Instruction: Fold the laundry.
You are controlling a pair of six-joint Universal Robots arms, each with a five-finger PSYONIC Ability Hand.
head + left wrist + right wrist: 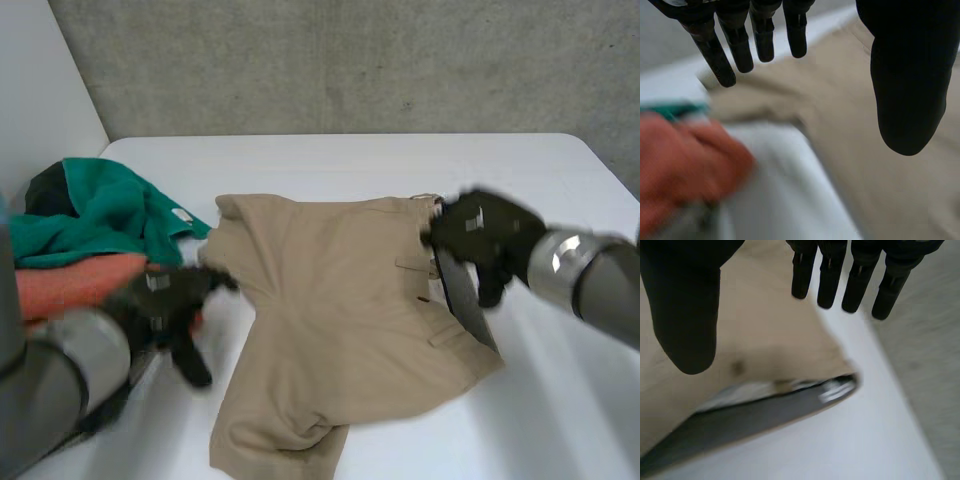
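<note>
Beige shorts (340, 310) lie flat on the white table (330, 160), waistband to the right with a dark lining (465, 300) showing. My left hand (165, 305) hovers beside the shorts' left edge, fingers (730, 45) straight and spread, thumb (907, 75) apart, holding nothing. The beige cloth (865, 150) lies under its palm. My right hand (485, 235) hangs over the waistband, fingers (840, 270) straight, thumb (685, 305) wide. Under it show the beige cloth (765, 335) and the dark waistband lining (750, 420).
At the table's left side sits a pile of laundry: a green garment (100, 210) on top, an orange one (70, 280) below it, something dark (45, 190) behind. The orange cloth (685, 165) lies close to my left hand. A grey wall (350, 60) stands behind the table.
</note>
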